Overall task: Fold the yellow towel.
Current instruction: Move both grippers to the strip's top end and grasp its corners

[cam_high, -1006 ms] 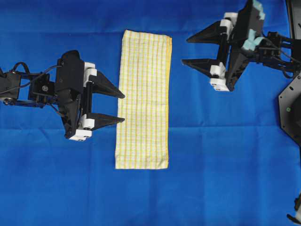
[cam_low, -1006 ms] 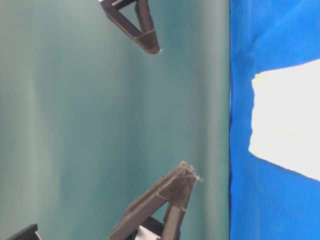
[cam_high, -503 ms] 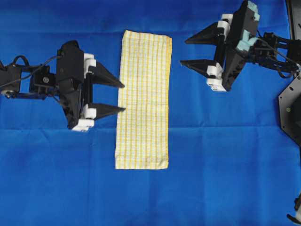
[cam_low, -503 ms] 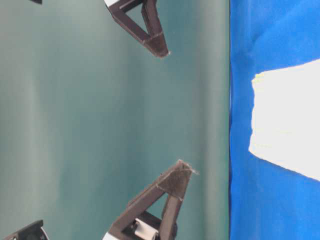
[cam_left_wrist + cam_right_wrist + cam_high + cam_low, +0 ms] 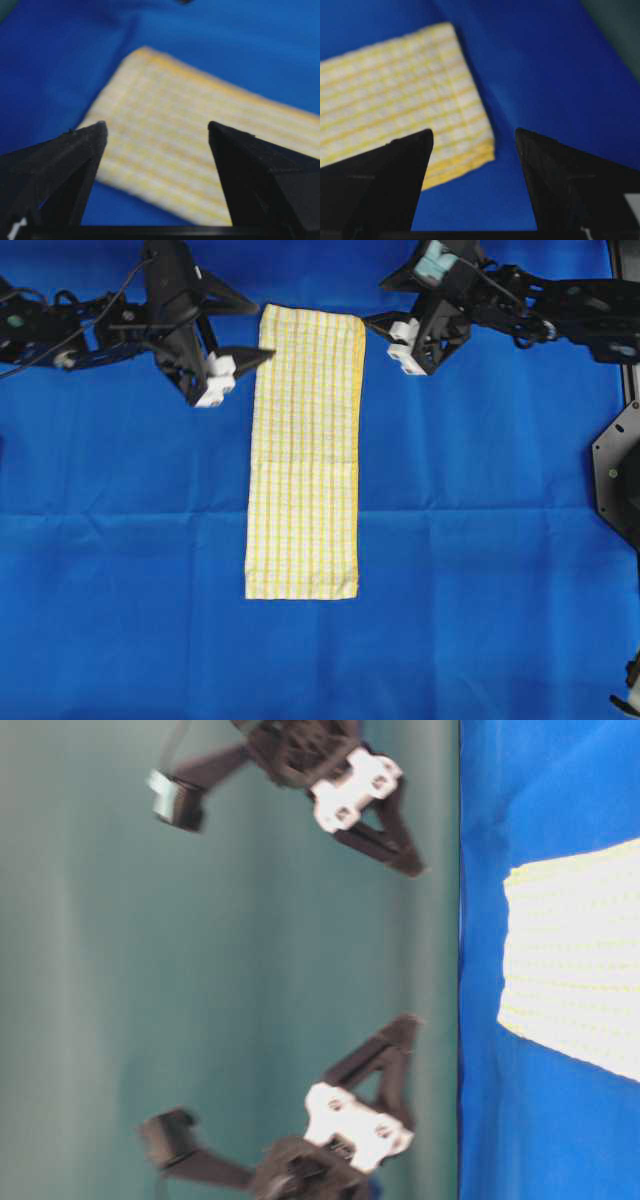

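Yellow towel (image 5: 303, 455) lies flat as a long narrow strip on the blue cloth (image 5: 480, 540) covering the worktop, near short edge free, nothing touching it there. Long edges run straight; a solid yellow hem shows down the right side.

At the far end, both arms flank the towel's top corners. Left gripper (image 5: 247, 332) sits by the far-left corner, fingers spread wide, lower fingertip over or just at the towel's edge; can't tell if it touches, the frame is blurred. Left wrist view: both fingers (image 5: 65, 165) apart with the towel corner between them, nothing pinched.

Right gripper (image 5: 382, 302) sits just beside the far-right corner, fingers spread, nothing held. Right wrist view shows that corner (image 5: 470, 145) under the gap.

Table-level view: both grippers above the cloth.
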Motion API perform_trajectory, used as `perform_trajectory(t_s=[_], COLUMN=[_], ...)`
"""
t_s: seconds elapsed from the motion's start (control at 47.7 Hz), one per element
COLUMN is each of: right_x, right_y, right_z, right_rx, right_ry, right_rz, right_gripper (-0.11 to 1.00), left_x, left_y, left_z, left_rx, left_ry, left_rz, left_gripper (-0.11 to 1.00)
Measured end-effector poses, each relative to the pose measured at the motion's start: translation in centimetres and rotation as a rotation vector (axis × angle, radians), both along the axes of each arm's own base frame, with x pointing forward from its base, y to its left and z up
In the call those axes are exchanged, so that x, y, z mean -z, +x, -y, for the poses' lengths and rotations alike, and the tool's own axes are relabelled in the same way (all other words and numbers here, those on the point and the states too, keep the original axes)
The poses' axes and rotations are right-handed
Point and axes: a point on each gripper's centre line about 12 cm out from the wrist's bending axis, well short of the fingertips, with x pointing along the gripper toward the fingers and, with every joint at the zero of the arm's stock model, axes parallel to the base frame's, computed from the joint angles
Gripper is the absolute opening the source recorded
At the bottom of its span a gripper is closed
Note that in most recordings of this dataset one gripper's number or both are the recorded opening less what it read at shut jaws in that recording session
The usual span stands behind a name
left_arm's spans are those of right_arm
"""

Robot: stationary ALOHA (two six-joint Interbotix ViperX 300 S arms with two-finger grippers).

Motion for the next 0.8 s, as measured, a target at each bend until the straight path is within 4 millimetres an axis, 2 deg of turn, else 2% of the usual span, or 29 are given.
perform_trajectory(t_s=[0.189,0.398,0.65,0.796], right_x=[2.6,4.2,6.9,7.5], right_y=[1.1,2.0,1.9,2.2], right_z=[1.2,2.0,2.5,2.6], right_rx=[0.034,0.06,0.098,0.106], right_ry=[0.047,0.08,0.133,0.144], right_rz=[-0.044,-0.066,-0.11,-0.116], right_gripper=[0.73,0.73,0.73,0.67], left_x=[3.5,6.4,8.4,9.1], left_y=[0.4,1.2,1.4,1.8], left_z=[-2.4,-4.5,-5.8,-6.0], left_rx=[-0.054,-0.097,-0.124,-0.124], left_ry=[-0.014,-0.028,-0.044,-0.045], left_rz=[-0.044,-0.08,-0.112,-0.114], left_gripper=[0.76,0.76,0.73,0.6])
